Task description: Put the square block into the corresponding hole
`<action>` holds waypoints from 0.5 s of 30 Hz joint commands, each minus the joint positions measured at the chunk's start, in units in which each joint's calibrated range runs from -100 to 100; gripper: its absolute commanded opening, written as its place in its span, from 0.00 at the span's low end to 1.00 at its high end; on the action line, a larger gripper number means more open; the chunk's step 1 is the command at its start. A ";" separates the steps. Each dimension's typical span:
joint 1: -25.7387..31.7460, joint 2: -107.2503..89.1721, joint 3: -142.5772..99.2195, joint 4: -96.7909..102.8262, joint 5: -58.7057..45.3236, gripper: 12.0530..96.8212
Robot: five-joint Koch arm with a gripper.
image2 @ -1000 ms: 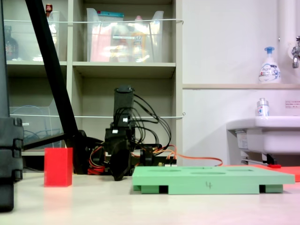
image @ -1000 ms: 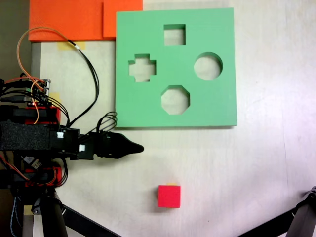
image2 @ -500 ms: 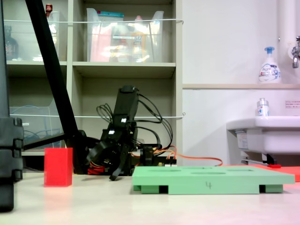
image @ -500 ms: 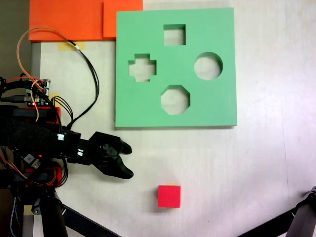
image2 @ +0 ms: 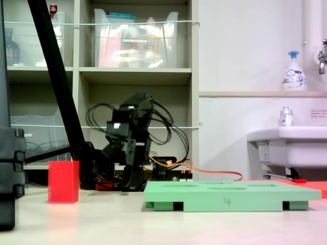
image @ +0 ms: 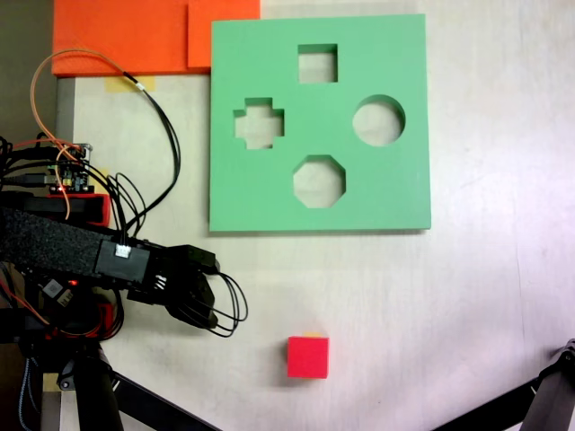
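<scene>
The square block (image: 308, 356) is a small red cube standing alone on the pale table, below the green foam board (image: 395, 193). The corresponding hole (image: 317, 63), a square cut-out, sits near the board's top edge. My gripper (image: 214, 296) hangs left of the cube and a little higher in this fixed view, tilted down toward the table. Its jaws stand apart with nothing between them. From the low fixed view the cube (image2: 63, 181) stands at the left and the gripper (image2: 130, 187) points down behind the board's (image2: 230, 196) left end.
The board also has a cross cut-out (image: 259, 123), a round one (image: 378, 120) and an octagonal one (image: 319, 180). Orange foam slabs (image: 126, 36) lie at the top left. Black tripod legs (image: 544, 404) cross the bottom corners. Loose cables (image: 166, 135) trail from the arm's base.
The gripper opened from a shut, level pose, swung toward the cube's side of the table, and has now tipped downward with its wrist raised. Cube and board have not moved.
</scene>
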 commanded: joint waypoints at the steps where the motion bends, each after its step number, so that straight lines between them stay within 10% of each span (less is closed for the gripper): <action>1: 0.15 -0.55 8.42 -9.62 -0.10 0.41; 15: -0.24 37.44 58.87 -42.84 -0.44 0.63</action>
